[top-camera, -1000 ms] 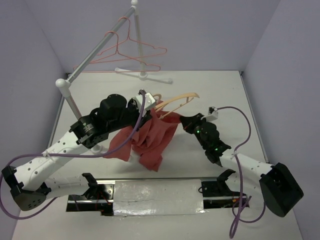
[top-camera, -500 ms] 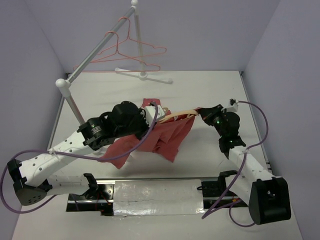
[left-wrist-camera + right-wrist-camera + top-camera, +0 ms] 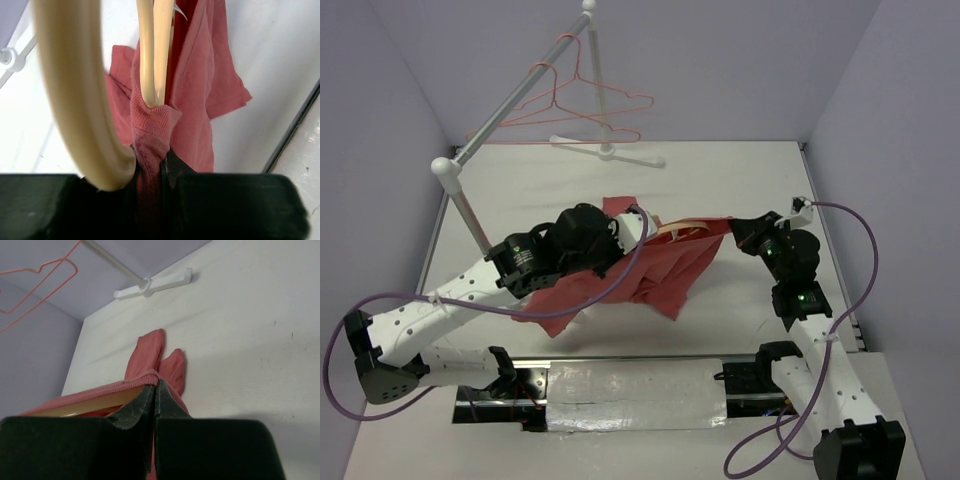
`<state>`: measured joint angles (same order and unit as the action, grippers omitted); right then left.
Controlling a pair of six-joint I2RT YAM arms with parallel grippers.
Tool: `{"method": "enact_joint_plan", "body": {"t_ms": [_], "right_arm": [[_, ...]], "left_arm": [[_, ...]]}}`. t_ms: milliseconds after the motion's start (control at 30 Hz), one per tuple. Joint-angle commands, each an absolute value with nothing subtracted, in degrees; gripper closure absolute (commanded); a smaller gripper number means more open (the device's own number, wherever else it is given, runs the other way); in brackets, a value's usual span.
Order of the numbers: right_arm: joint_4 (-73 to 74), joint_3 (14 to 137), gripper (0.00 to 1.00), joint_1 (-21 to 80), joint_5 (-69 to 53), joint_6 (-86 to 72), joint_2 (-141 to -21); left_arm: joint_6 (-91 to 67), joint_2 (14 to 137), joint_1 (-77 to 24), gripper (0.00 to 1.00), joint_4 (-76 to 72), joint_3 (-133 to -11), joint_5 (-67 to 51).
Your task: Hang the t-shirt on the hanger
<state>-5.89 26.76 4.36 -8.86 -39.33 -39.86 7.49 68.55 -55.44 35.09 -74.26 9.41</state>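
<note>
Your left arm [image 3: 450,305] and right arm [image 3: 820,375] wear white, hole-dotted shells with black joints. A purple cable [image 3: 395,296] loops out at eight o'clock, a second purple cable [image 3: 869,268] at four. Green lights [image 3: 801,297] glow on the right arm; the fingers [image 3: 130,415] are black.

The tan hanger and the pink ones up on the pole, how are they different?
The tan hanger is thick and pale; the pink hangers are thin wire. The tan hanger is partly inside the red t-shirt, low over the table; the pink hangers hang bare on the rail. Both have curved hooks.
</note>
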Motion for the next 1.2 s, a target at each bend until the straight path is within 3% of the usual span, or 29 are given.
{"method": "enact_joint_plan", "body": {"t_ms": [0,133,300,367,433,533,700,1167], "right_arm": [[-0.8,32.41,1.0,3.6,-13.25,-33.49,-38.76],[2.89,40.84,1.0,9.83,-20.91,-26.29,-38.41],[11.31,48.59,1.0,19.76,-22.85,-16.8,-39.81],[13.61,49.22,0.95,20.65,-27.15,-12.76,-39.82],[13.97,47.56,0.81,21.36,-28.91,-10.56,-38.33],[10.91,44.05,0.48,21.45,-33.3,-7.12,-35.0],[10.02,43.77,0.36,21.71,-37.09,-5.19,-33.93],[-0.33,38.33,0.34,22.24,-50.87,-6.85,-27.87]], "left_arm": [[9.14,70.3,-55.2,1.0,33.83,-77.6,8.63],[9.67,73.82,-55.2,1.0,34.19,-79.28,2.91],[10.46,72.78,-54.59,1.0,23.68,-73.84,-11.64],[10.55,72.07,-54.14,1.0,21.63,-71.73,-15.45],[10.28,71.81,-53.7,1.0,16.81,-68.58,-20.81],[10.81,73.55,-52.74,1.0,13.97,-66.54,-30.48],[12.3,75.59,-51.77,1.0,14.33,-65.31,-34.0],[9.76,74.18,-49.04,1.0,10.73,-64.25,-39.37]]}}
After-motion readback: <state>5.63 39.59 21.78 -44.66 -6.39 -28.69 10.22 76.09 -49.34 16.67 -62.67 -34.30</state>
